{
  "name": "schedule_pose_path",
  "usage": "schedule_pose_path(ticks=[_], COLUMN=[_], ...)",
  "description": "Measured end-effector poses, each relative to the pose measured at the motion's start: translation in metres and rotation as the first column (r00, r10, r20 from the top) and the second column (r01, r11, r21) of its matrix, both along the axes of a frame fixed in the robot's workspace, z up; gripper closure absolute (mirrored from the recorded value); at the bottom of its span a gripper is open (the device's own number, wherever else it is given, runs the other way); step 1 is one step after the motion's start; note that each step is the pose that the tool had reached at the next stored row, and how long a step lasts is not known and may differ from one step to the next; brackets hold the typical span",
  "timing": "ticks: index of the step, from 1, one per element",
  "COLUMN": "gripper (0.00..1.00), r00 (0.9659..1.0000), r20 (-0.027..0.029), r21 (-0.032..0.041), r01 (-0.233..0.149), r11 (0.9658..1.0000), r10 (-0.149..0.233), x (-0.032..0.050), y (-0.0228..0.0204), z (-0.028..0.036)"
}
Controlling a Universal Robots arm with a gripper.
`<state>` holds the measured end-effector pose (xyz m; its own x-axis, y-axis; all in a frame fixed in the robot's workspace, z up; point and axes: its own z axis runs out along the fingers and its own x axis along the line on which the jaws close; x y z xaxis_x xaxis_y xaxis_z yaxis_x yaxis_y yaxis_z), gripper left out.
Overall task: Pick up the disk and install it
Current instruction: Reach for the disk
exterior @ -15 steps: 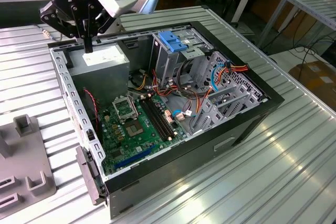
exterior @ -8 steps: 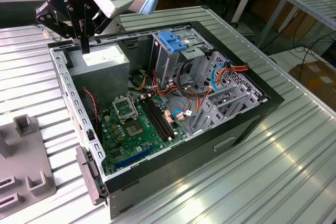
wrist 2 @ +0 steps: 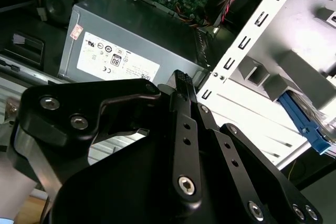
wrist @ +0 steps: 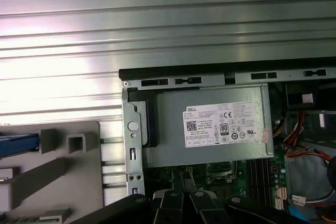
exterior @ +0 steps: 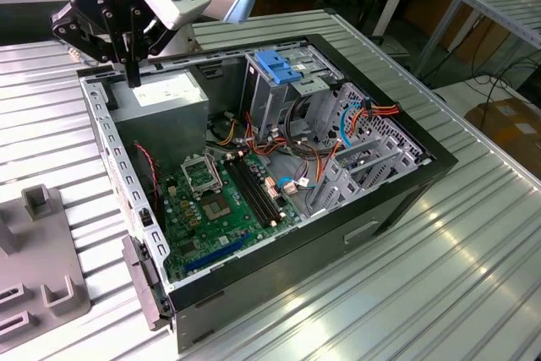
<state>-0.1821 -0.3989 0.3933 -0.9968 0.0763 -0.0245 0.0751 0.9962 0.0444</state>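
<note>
Far left, a grey fixture [exterior: 38, 268] sits on the counter [exterior: 473, 276]; of the disk [wrist: 18, 145] I see the blue caddy and part of the silvery body in it, cut off by the frame, rest hidden. My gripper [exterior: 133, 78] hangs w/ fingers pressed together, holding nothing, over the PSU box [exterior: 165, 95] in the open PC case [exterior: 406, 200].

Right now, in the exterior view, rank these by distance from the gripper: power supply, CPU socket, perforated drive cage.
1. power supply: next to the tip of the gripper, in the corner of the case.
2. CPU socket: on the motherboard, beside the power supply.
3. drive cage: at the case's end towards the exterior view's right.
</note>
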Motion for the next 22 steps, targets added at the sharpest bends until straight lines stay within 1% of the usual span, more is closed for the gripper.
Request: schedule_pose_path(ticks=[11,22], gripper=[0.90,0.90], r00=[1.0000,1.0000], r20=[0.0000,0.0000], r21=[0.0000,0.0000], r01=[0.000,0.000], r11=[1.0000,1.0000], r10=[0.000,0.000], x=[-0.0098,-0.0174], y=[0.0000,0.0000], z=[0.0000,0.0000])
